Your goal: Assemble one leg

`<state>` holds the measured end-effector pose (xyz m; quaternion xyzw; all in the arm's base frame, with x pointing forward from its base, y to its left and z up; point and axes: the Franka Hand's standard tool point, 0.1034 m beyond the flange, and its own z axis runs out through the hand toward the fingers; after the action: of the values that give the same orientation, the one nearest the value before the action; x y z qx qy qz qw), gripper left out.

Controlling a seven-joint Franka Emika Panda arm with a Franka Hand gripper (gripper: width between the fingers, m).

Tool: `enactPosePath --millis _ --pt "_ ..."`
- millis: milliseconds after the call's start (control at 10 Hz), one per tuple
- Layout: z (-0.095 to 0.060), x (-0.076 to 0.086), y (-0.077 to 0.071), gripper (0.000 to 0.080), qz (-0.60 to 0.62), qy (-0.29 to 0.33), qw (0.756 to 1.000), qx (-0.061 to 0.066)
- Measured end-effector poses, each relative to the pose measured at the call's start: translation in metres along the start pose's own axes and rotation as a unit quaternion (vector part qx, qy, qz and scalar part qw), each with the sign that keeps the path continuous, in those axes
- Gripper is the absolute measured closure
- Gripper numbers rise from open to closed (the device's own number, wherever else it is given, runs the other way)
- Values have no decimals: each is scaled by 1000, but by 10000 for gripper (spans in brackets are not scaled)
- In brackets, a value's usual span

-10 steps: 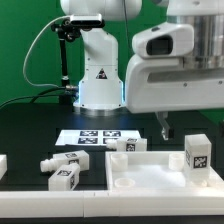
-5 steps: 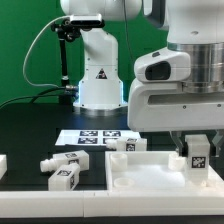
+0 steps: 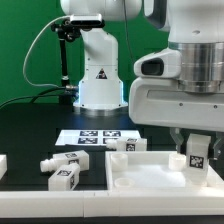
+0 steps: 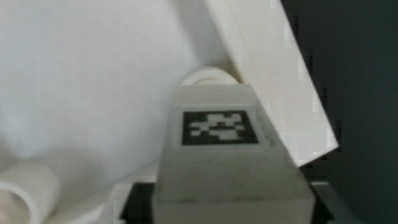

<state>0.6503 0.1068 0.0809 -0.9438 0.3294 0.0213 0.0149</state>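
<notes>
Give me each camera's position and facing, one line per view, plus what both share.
Exterior view: off the arm, low across the table, facing the arm's base; the tool shows at the exterior view's right.
Wrist view: on the wrist, looking down along the tool at the leg; only its fingers show.
Shared: the leg and the white panel.

Exterior view: bright, even overhead light, soft shadows under parts on black table (image 3: 30, 135). White panel (image 3: 150, 172) nearly blown out, rim detail lost. Blue glow at arm base (image 3: 100, 85). Wrist view: soft, low-res, greyish whites; leg (image 4: 222, 165) tag blocky, edges blurred, grey shadow alongside.
</notes>
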Motion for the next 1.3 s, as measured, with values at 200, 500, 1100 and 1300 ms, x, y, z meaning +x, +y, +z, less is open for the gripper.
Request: enactPosePath --millis 200,500,1100,1300 --pt "0 0 1 514 154 5 988 -1" --pt "1 -3 4 514 342 14 939 23" --pt "3 -19 -3 172 -22 0 1000 -6" --pt "4 -18 -2 151 -93 -1 996 -6"
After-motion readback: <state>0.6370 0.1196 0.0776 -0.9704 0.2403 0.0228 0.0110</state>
